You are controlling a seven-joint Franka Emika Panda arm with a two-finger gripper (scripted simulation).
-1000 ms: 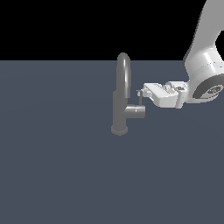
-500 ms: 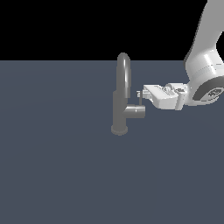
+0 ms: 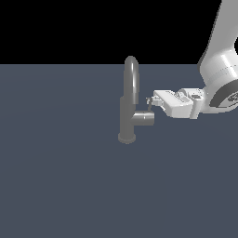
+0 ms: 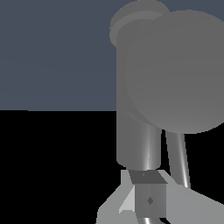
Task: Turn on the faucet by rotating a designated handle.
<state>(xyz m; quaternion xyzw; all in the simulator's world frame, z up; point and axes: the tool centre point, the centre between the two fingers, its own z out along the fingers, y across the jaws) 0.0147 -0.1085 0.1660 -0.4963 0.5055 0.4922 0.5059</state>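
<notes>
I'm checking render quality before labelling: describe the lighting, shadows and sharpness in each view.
Exterior view: even flat light, no cast shadows on the floor, a soft sheen down the faucet, edges slightly soft. Wrist view: the faucet's side stub fills the upper right of the frame at close range, smooth grey shading, bright streaks on the handle.

A flat, dark slate-blue table (image 3: 56, 186) fills the exterior view up to a straight far edge. The faucet (image 3: 128, 109) stands directly on it by its round base, upright, nearer the far edge than the near one.

Faucet (image 3: 128, 104) stands mid-floor (image 3: 56, 186); its handle (image 3: 149, 106) (on the side stub) meets the gripper (image 3: 149, 100) from the exterior view's right.
</notes>
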